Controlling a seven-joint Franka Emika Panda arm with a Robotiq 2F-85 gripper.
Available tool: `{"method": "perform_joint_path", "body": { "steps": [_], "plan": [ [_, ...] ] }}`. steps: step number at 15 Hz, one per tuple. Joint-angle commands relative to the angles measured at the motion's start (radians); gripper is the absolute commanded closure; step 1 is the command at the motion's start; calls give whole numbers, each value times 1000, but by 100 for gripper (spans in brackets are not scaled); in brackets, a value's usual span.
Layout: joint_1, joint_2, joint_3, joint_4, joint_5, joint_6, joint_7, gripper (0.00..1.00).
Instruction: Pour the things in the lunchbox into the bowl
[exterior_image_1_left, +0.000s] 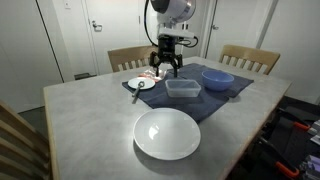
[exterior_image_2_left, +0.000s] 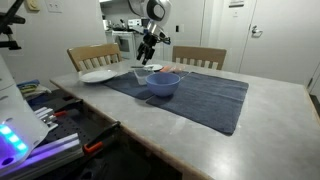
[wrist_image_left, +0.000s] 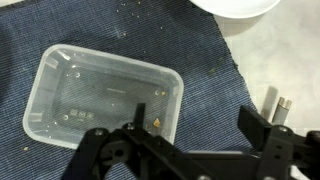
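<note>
Gripper hangs just beside the lunchbox, on the side away from the bowl, and higher than it. Jaws spread wide with nothing between them. In the wrist view the gripper comes in from the bottom edge. One of the fingers overlaps the lunchbox's near wall in the picture; cannot tell whether it touches. The other finger is off to the side over the mat, and the gripper body is cut off by the frame.

Lunchbox stands upright on the mat, open side up, and its whole outline is in view. The floor is clear plastic with specks or droplets and one small yellowish fleck near the finger. No reddish pieces can be made out in it.

The bowl is just beside the lunchbox, also on the mat. In an exterior view the bowl blocks part of the lunchbox, and a reddish blur behind its rim is too small to identify. Bowl contents are not visible in either exterior view.

Dish is on the lunchbox's far side from the bowl, holding a dark item too small to name. Plate sits on the bare surface, well apart from the lunchbox. In the wrist view a white rim is cut off at the top edge beyond the lunchbox; cannot tell which piece it is
</note>
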Motion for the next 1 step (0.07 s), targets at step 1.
{"method": "perform_joint_path", "body": {
  "steps": [1],
  "plan": [
    [12,-60,-4,-59,-29,13,50,0]
  ]
}}
